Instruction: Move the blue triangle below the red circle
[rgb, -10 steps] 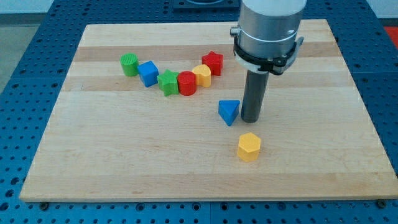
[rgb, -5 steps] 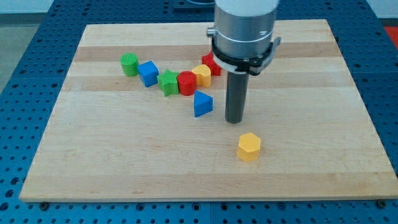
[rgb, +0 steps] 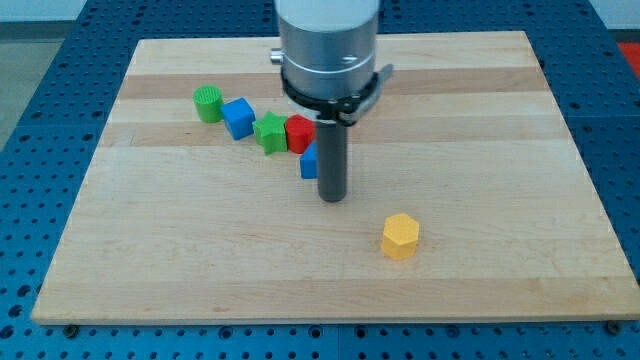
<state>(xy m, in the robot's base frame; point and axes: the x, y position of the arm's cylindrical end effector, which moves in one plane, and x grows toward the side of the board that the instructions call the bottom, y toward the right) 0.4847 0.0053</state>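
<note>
Pincer-wise, nothing to report: this arm has no pincer at all, so no open or closed state applies, just a straight dark rod, and my tip (rgb: 332, 197) sits on the board (rgb: 500, 120) right beside the blue triangle (rgb: 309, 163), on the triangle's right side in the view and a bit lower. Looks like it's touching or as good as touching, though the rod covers most of the triangle so I can't say for sure

Progress: I'd call this nearly done. That blue triangle is tucked just under the red circle (rgb: 297, 133), touching or close to it, maybe a hair toward the view's right. So "below the red circle" looks basically met from here. What's left, as far as I can judge, is at most a tiny nudge toward the view's left to centre it

Rest of the row: green star (rgb: 268, 132) just left of the red circle, then a blue cube (rgb: 238, 118), then a green cylinder (rgb: 208, 103). A yellow hexagon (rgb: 400, 236) sits well apart toward the view's bottom right

Containers: none on the board, no trays or bowls, just loose blocks on wood
</note>
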